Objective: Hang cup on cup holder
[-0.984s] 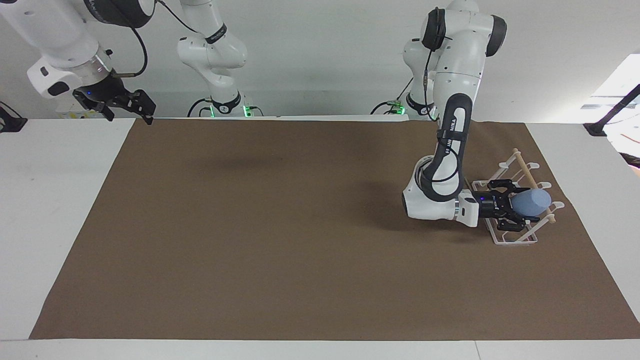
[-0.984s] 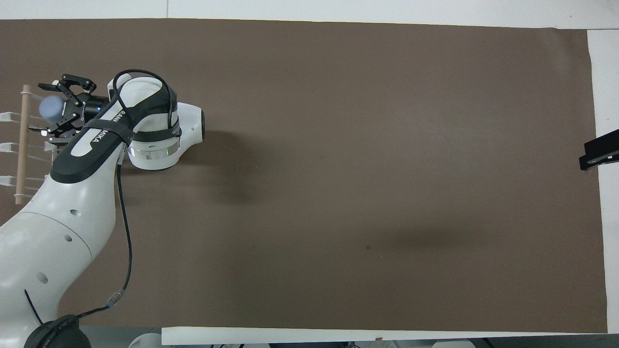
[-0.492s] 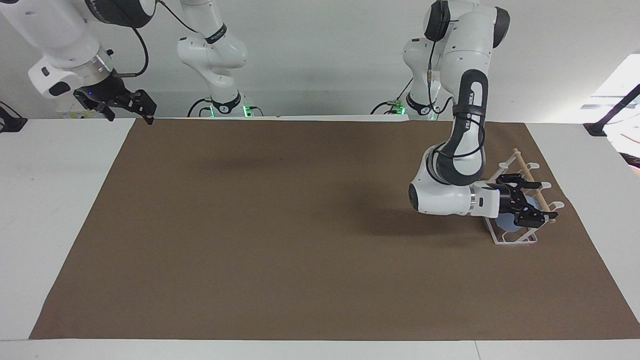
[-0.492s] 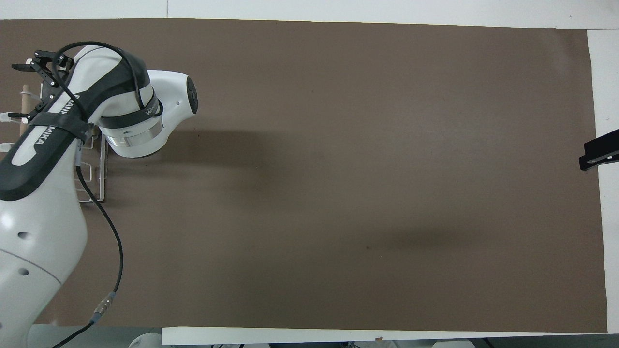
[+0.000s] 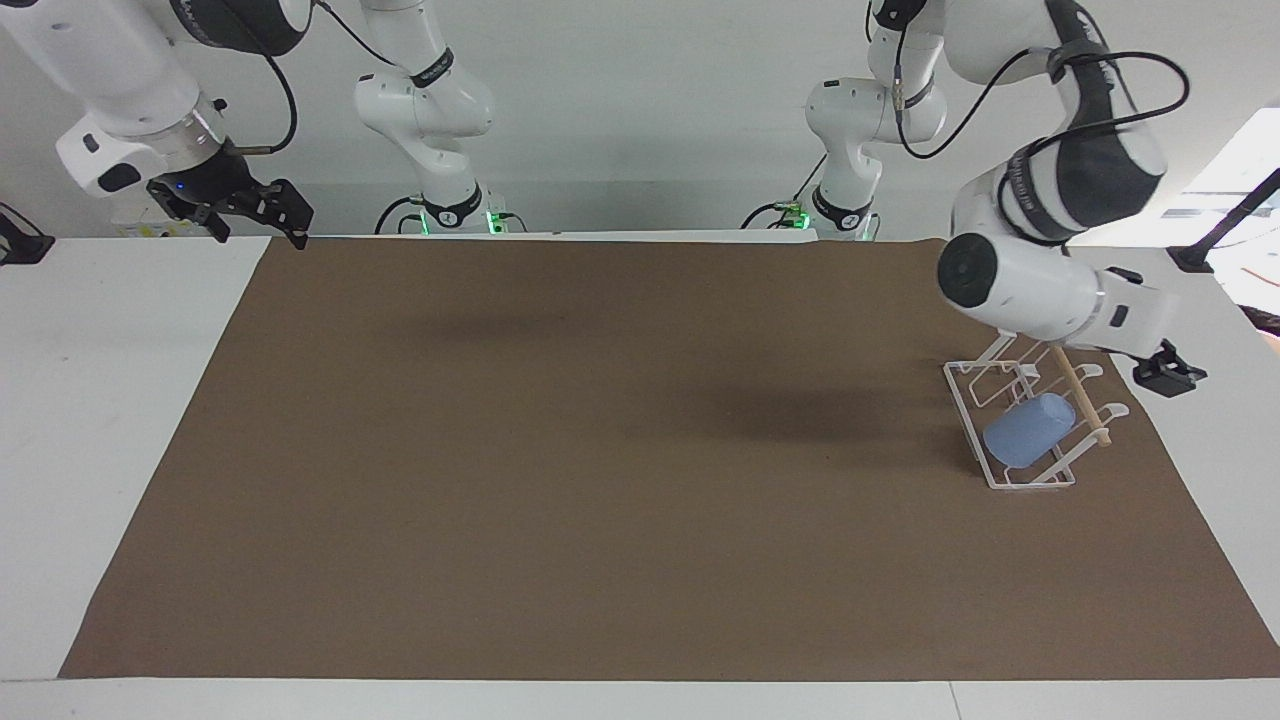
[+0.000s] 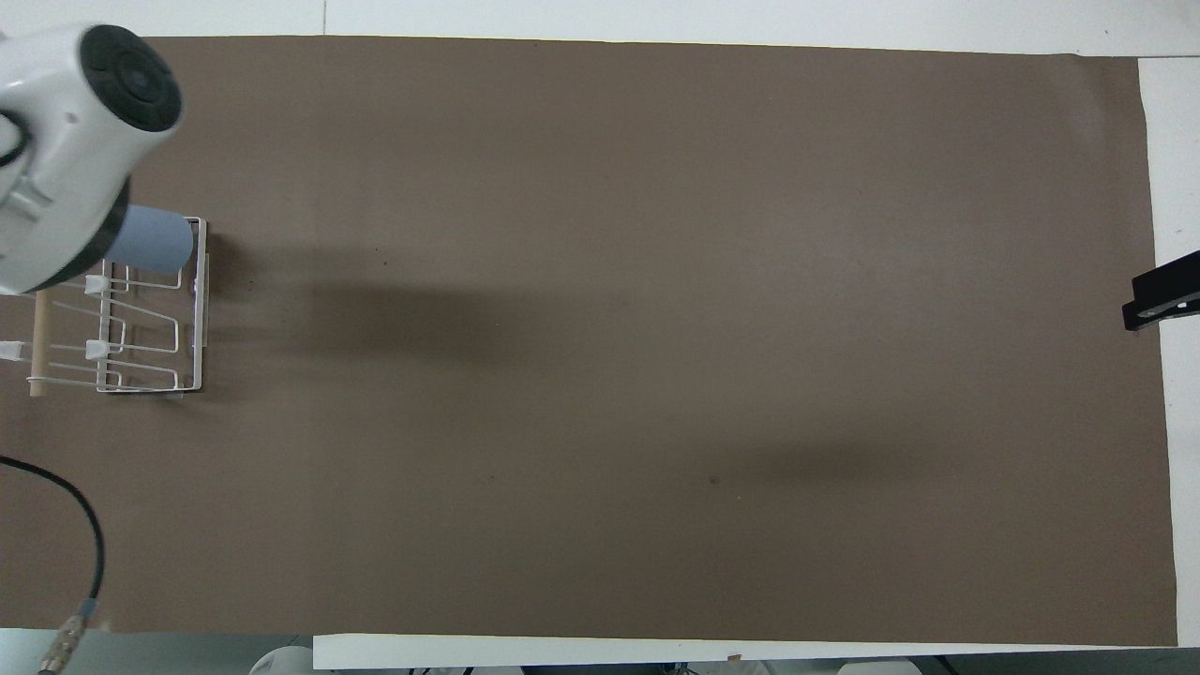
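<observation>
Light blue plastic is seen on the cup holder [image 5: 1010,470]: the cup [image 5: 1027,429] lies tilted on one of its slanted wire prongs, at the end of the cup holder farther from the robots, with its closed base pointing up toward the wooden dowel [image 5: 1082,397]. No gripper is touching the cup. The cup holder itself is set on the brown mat [image 5: 600,450], at the left arm's end of the table.

The left gripper [image 5: 1168,376] is held in the air just beside the cup holder, over the mat's edge at the left arm's end, clear of the rack and carrying nothing. Only a dark part of it shows past the wrist, so its fingers cannot be made out in either view.

The right gripper [image 5: 275,212] is kept waiting well apart from the cup holder, above the mat's corner at the right arm's end, with its 2 fingers spread apart and nothing between them.
</observation>
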You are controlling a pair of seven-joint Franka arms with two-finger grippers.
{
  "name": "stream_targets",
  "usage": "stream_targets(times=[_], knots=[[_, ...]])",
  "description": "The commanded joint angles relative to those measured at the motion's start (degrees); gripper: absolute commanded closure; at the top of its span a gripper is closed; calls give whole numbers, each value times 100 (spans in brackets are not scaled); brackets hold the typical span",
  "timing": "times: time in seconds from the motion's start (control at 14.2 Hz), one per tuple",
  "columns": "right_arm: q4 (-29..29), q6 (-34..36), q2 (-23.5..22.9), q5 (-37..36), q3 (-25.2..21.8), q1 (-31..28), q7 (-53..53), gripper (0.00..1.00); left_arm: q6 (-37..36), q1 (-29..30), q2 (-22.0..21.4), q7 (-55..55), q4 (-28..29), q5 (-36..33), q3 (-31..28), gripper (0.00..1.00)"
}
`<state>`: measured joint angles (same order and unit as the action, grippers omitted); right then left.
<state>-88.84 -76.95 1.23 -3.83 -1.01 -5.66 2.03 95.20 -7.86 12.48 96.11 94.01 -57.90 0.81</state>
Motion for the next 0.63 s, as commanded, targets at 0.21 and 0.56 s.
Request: stream_targets(times=[0.21, 0.56], knots=[[-11, 48, 35, 5, 48, -58, 123, 1, 1237, 575, 105, -2952, 48, 2701, 25, 0], [-11, 48, 35, 5, 48, -58, 123, 1, 1150, 496, 124, -5397, -278, 4389, 69, 0]])
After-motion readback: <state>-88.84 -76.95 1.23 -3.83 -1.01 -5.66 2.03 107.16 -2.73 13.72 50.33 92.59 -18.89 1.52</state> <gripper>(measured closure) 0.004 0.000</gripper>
